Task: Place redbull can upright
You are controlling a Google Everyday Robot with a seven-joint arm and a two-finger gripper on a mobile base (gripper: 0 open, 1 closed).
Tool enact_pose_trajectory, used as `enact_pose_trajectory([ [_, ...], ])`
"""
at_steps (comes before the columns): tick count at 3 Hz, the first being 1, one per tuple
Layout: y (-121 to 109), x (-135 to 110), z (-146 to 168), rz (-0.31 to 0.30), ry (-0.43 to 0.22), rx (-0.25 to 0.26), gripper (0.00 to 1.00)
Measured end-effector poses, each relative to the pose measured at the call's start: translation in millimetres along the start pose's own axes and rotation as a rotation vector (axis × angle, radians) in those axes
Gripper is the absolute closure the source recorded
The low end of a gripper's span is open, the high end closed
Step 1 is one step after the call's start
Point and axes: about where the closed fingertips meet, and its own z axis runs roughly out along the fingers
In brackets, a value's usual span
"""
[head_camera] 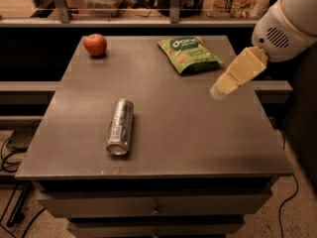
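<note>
Redbull can [120, 127] lies on its side on the table [198, 133], front-left of the table's centre, long axis running roughly front to back, one shiny end facing the table's front edge. Gripper [218, 89] hangs above the table's right side, well apart from the can and carrying nothing; whether it is open or closed, cannot tell. Apple [95, 44] sits at the table's back-left corner and the green snack bag [188, 55] at the table's back, right of centre; neither appears to obstruct the approach. Step in hand, as judged: reach toward the can. Advice: come down across the can's width near mid-length, close squarely because a round body may roll, then lift and turn it on end over bare table.
</note>
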Motion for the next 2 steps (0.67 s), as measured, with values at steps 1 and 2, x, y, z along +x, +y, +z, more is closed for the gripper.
enact_pose_trajectory([
  [1,29,-22,9,-0.009,-0.004,-0.078,0.0],
  [2,55,-43,19,-0.038,0.004,-0.129,0.0],
])
